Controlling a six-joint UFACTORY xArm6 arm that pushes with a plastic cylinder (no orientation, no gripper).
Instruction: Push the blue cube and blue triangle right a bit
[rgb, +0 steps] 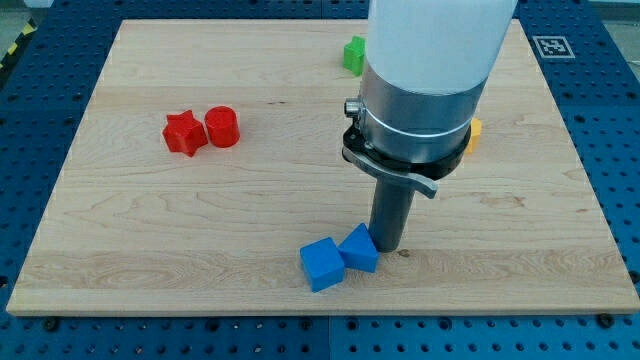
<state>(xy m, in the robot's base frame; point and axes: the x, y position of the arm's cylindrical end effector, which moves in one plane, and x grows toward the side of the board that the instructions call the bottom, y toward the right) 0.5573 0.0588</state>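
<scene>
Two blue blocks sit close to the view's bottom edge of the wooden tabletop, touching each other. The blue cube is on the view's left and the blue triangle is on its right. My tip rests just beside the triangle, on its right side, touching or almost touching it. There is no pincer here, only the dark rod. A red star and a red cylinder sit together far off at the view's left. A green block and a yellow block peek out from behind the arm.
</scene>
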